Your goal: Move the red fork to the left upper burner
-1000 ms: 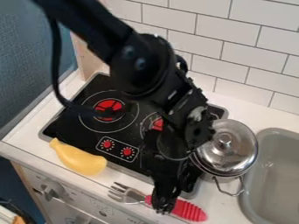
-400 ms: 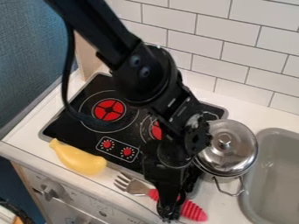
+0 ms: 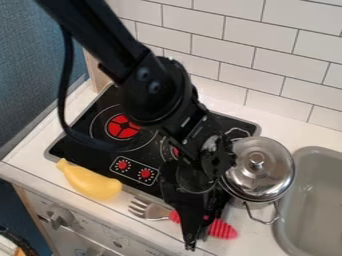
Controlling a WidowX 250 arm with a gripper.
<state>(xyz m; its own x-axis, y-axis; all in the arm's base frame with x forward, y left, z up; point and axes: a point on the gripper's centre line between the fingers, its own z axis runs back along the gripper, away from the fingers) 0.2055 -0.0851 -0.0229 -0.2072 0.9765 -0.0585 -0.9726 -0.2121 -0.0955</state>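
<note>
On the near strip of white counter (image 3: 140,237), just in front of the black stove (image 3: 87,145), here's the red fork (image 3: 160,214), lying with its metal tines to the left and its red handle (image 3: 222,230) stretching off to the right and nearer. And right over that handle hangs the black gripper (image 3: 191,246), pointing down, its tip at the near side of the fork and its body hiding part of the red. Open, closed or gripping the handle? From this angle, I can't tell! The black arm (image 3: 157,92) comes in from the far left and slants across the stove, its cable (image 3: 65,95) looping down on the left. Over on the stove's left side, the left burner (image 3: 123,126) shows its red centre, while the arm partly covers the other burner (image 3: 175,152). Nearer, two red dials sit in their white-outlined panel (image 3: 133,170). Down at the near left corner of the stove, there's a yellow toy (image 3: 90,182), close to the tines. To the right stands a shiny lidded pot (image 3: 258,172), and beyond it, at the far right, the grey sink (image 3: 286,220).
</note>
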